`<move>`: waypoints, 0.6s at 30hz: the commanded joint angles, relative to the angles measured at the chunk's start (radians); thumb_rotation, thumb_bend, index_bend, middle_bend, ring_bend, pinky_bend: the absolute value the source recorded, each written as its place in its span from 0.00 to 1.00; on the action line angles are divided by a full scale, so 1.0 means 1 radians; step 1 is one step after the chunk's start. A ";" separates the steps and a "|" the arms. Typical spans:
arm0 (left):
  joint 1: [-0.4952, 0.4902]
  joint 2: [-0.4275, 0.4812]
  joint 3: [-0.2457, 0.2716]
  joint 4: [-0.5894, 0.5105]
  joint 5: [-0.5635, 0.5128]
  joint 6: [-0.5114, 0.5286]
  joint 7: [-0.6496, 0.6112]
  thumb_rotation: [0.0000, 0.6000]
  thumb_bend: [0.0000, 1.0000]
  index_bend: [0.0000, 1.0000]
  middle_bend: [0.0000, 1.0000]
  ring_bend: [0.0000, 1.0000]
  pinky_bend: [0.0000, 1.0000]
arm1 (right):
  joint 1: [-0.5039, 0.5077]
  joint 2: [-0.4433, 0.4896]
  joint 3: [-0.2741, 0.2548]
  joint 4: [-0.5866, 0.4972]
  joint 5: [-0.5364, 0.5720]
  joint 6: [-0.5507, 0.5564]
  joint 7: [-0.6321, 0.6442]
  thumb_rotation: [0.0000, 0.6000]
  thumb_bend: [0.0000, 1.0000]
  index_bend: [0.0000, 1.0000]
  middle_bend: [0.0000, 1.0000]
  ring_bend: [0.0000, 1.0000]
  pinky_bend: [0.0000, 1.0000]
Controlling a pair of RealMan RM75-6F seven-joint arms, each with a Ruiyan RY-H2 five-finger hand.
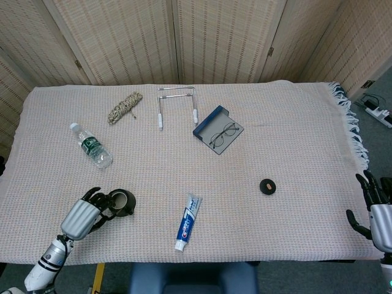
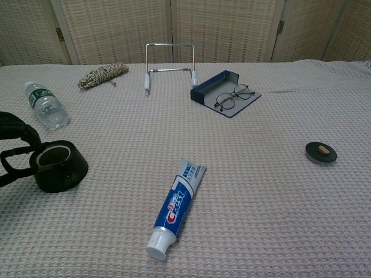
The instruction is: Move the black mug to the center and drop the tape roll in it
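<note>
Black mug [image 1: 120,203] seen well left of the Crest toothpaste tube [image 1: 188,222], not yet centred; left hand [image 1: 84,214] at its handle, grasp cannot be confirmed | tape roll [image 1: 267,186] lying right of tube, untouched; right hand [image 1: 375,210] spread, empty | both steps outstanding

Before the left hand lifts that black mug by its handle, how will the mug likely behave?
The black mug looks rigid and squat, so probably stable. Held by its side loop, where the left hand sits, it may tilt away. It looks empty, so likely light.
</note>
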 commanded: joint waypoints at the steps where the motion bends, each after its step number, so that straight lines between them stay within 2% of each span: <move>1: -0.008 -0.016 0.000 0.025 0.005 0.020 -0.030 1.00 0.32 0.46 0.41 0.36 0.21 | 0.000 -0.001 0.000 0.002 0.001 -0.001 0.003 1.00 0.39 0.00 0.08 0.24 0.04; 12: -0.036 -0.033 0.005 0.048 0.012 0.037 -0.072 1.00 0.44 0.52 0.48 0.40 0.22 | -0.001 -0.002 0.004 0.014 0.003 -0.002 0.016 1.00 0.39 0.01 0.08 0.24 0.04; 18: -0.054 -0.033 0.002 0.045 0.004 0.019 -0.049 1.00 0.45 0.54 0.51 0.41 0.22 | -0.004 -0.005 0.004 0.024 0.005 0.000 0.026 1.00 0.39 0.01 0.08 0.24 0.04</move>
